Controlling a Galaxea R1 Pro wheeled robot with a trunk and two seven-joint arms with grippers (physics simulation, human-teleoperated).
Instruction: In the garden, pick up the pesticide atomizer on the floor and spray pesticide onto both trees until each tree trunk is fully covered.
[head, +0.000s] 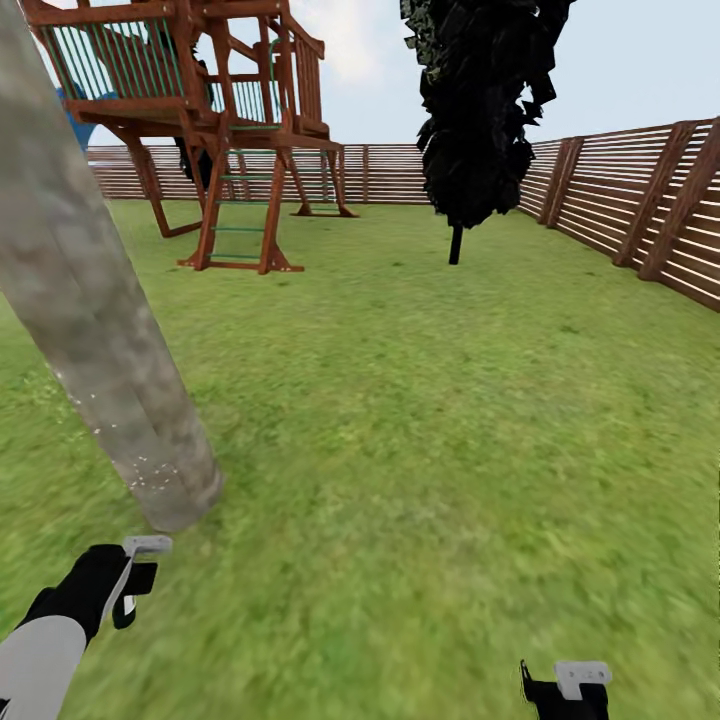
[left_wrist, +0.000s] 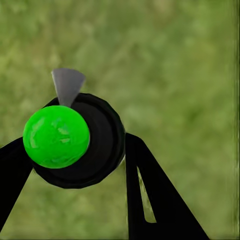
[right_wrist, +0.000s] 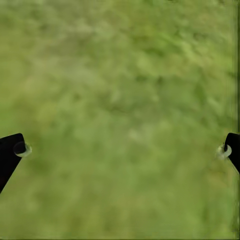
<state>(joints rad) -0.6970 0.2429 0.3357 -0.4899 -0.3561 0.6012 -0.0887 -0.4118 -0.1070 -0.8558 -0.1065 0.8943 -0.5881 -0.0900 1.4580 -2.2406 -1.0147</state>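
Left hand (left_wrist: 80, 150) is clamped on the pesticide atomizer (left_wrist: 75, 142), arm low and bent just short of the tree trunk (head: 95, 330), presumably so spray reaches the bark – whitish pesticide (head: 150, 475) specks dot its base – while the right hand (right_wrist: 120, 150) hangs open over grass (head: 420, 450).

The lawn (head: 430, 420) is viewed forward and downward from head height, out to the fence (head: 640, 200). Grass (left_wrist: 180, 75) is viewed closely along the left fingers, and likewise (right_wrist: 120, 120) from the right wrist. Grass is shared by all views.
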